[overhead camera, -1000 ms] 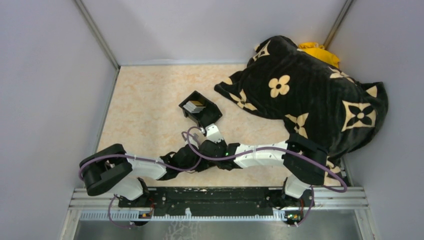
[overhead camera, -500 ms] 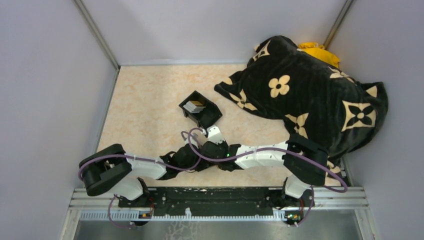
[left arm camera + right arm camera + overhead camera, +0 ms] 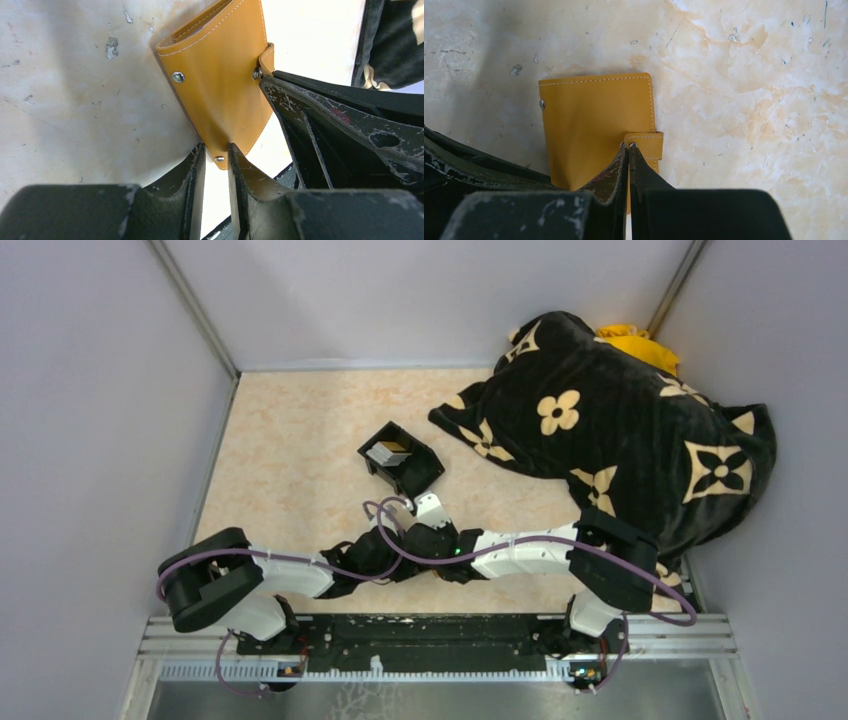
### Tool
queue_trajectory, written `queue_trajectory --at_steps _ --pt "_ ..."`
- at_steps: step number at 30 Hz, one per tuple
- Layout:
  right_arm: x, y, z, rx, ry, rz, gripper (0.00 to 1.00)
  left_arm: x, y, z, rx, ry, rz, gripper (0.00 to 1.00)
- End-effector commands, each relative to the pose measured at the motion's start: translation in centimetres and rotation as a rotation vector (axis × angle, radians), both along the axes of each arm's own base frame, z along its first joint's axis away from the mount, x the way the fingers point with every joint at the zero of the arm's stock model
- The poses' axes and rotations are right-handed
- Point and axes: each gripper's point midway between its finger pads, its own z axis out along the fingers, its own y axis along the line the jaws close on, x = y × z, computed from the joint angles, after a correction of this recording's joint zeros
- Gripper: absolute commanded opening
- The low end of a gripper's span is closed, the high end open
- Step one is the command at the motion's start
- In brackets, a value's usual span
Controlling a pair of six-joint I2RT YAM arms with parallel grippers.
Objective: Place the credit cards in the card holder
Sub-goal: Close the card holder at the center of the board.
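left wrist / tool: left gripper (image 3: 216, 162) is closed partway, its jaws either side of the lower corner of the card holder (image 3: 220, 80); thin bite, right by a rivet.
left wrist / holder: folded shut, standing tilted on its edge over the table (image 3: 75, 100), tab (image 3: 267, 52) at its right side.
left wrist / risk: only a corner is caught, so any sideways pull likely pivots the holder out of the jaws or twists it flat.
right wrist / tool: right gripper (image 3: 628, 148) has its fingers fully together, tips at the tab's inner edge beside the snap; can't tell if the tab is pinched or only touched.
right wrist / holder: orange cover faces the camera, no inner pockets showing.
right wrist / risk: closed tips may slide off the tab with the snap not released; a hard tug drags the whole holder instead, since the other hold is weak.
top / layout: both grippers meet at the near middle of the table; holder hidden under them.
top / cards: credit cards (image 3: 388, 452) are stacked in the black box (image 3: 425, 472), just beyond the grippers; blanket (image 3: 620, 430) heaped at the right.
top / risk: both arms are busy on the holder, none free for cards; crossed wrists are crowded and could bump the box.
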Motion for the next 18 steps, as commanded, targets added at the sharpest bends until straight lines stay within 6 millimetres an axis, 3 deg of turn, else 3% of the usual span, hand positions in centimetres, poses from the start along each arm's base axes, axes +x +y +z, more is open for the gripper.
queue_trajectory --at_steps 1,18 --pt "0.1 1.5 1.5 0.05 -0.017 0.021 0.0 0.3 1.1 -1.3 0.081 -0.003 0.012 0.3" --pt "-0.4 2.6 1.3 0.057 -0.001 0.04 0.0 0.3 0.8 -1.6 0.076 -0.001 0.006 0.3"
